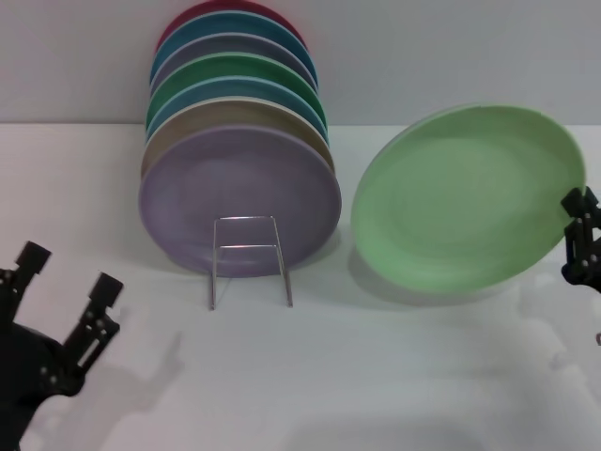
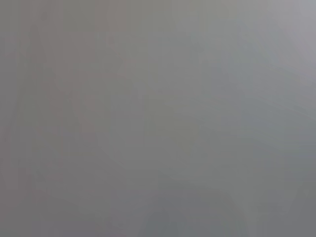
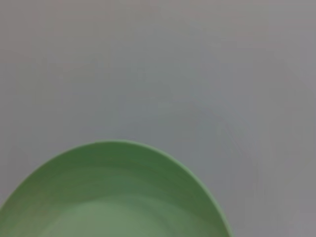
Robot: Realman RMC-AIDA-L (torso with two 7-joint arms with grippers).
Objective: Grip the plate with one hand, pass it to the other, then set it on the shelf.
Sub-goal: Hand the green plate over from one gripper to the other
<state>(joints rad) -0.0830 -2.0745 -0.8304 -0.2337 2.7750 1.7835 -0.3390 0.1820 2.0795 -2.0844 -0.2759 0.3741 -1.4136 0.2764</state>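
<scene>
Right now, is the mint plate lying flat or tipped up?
Tipped up. The mint plate is held tilted above the table, face toward the camera, with the right hand at its rim.

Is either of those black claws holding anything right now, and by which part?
The right pincer grips the light green plate by its right rim, holding it tilted above the table. The left pincer is open and holds nothing.
</scene>
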